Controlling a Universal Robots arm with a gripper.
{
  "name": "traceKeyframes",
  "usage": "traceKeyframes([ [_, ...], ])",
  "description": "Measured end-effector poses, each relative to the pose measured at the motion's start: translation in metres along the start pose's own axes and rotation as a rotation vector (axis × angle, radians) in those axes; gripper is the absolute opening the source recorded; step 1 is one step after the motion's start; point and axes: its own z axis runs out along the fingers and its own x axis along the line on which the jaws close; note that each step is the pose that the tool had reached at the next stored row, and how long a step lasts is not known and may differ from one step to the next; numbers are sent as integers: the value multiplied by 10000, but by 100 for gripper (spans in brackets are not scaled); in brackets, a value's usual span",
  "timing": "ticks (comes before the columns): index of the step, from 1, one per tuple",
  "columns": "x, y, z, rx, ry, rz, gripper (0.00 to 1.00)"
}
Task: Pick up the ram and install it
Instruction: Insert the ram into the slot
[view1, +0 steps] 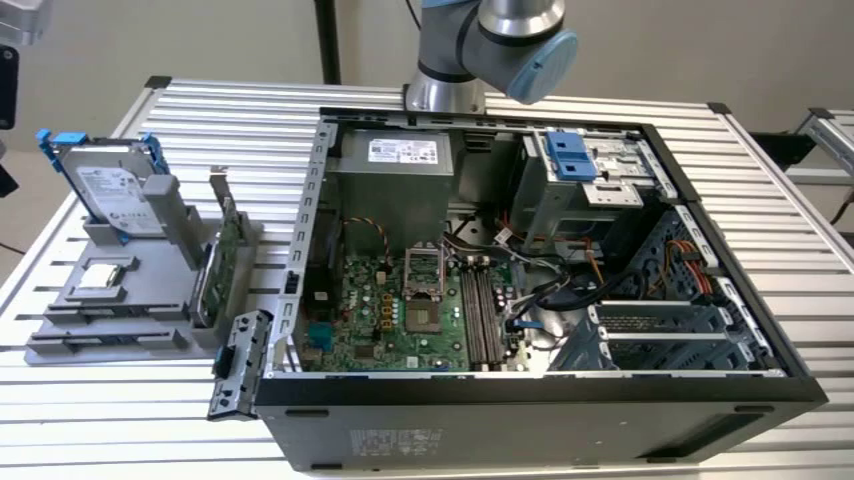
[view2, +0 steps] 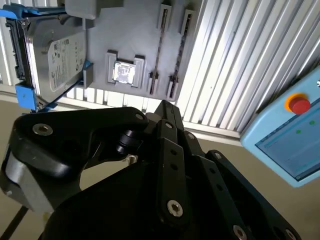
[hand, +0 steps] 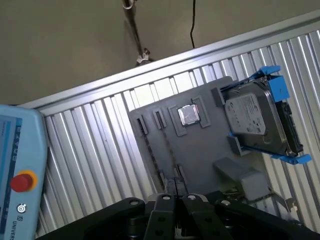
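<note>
Black tool (view2: 165, 107) links are seen closest, drawn together on nothing. Well beyond them, the ram (view2: 158, 50) is stood on edge in the grey holder plate (view2: 130, 30) on the table (view2: 235, 60). Nothing is yet picked up or installed.

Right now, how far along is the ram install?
Done: nothing that shows; the motherboard's slots look unfilled. In hand: the gripper is still well away from the gray tray and the ram, which stands on edge in the tray's holders. Left: both the pickup and the seating in a slot.
</note>
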Motion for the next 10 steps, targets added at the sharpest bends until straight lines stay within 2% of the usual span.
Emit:
traceKeyframes([
  [10, 1, -1, 0, -16, 38, -778, 0],
])
